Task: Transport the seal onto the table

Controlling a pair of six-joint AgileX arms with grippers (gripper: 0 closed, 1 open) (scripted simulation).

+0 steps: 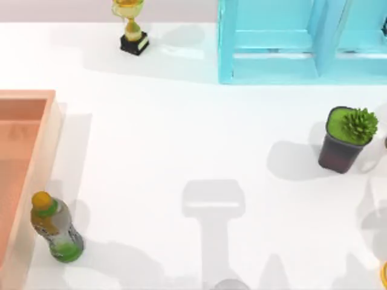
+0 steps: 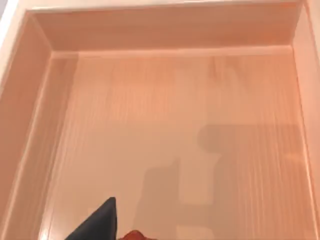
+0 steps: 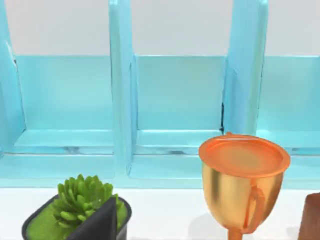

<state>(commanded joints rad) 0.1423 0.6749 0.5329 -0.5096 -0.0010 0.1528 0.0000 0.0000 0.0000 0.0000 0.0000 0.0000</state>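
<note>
One arm hangs over the tray (image 2: 165, 125).
Its finger (image 2: 100, 222) touches the red seal (image 2: 134, 235); grip cannot be told.

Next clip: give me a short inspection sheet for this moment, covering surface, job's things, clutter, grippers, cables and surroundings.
Surface: white table, glossy, with shadows near the front.
Job's things: seal, a red sliver beside a dark fingertip in the left wrist view, above the wooden tray floor.
Clutter: green bottle with orange cap beside the tray; gold trophy at the back; potted succulent at the right; gold cup near the plant.
Grippers: left over the tray; right low, facing the cabinet.
Cables: nothing seen.
Surroundings: light blue cabinet at the back right.
</note>
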